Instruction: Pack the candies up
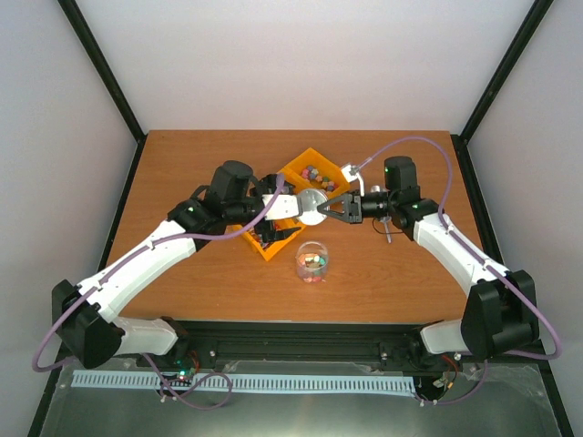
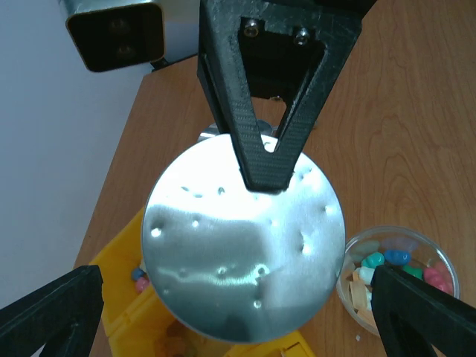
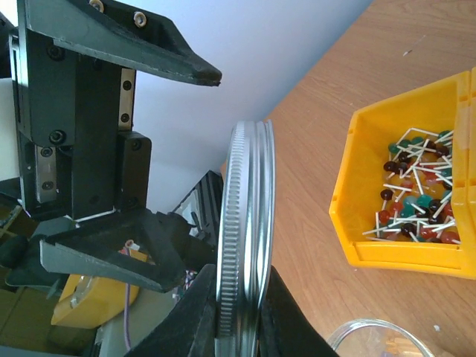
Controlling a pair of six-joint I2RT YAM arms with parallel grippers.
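Right gripper (image 1: 326,208) pinches the lid (image 1: 312,206) by its edge, raised near the jar (image 1: 301,252); left gripper (image 1: 290,205) gapes around it. Lid should land level, centred on the jar.

So the jar (image 1: 312,247) sits on the table (image 1: 182,264) about mid-width, nearer the arm bases than anything else, with some of the candies (image 1: 312,263) inside it. Behind it are two bins, corner to corner. The back bin (image 1: 293,166) is a bit right of the front-left bin (image 1: 264,248) and has more candies in it. The front-left one holds lollipops (image 3: 416,193). The lid (image 1: 310,206) is up in the air over where the bins meet, pinched at its rim by the right gripper (image 1: 330,208). The left gripper (image 1: 281,205) sits just left of it, fingers either side, not touching.
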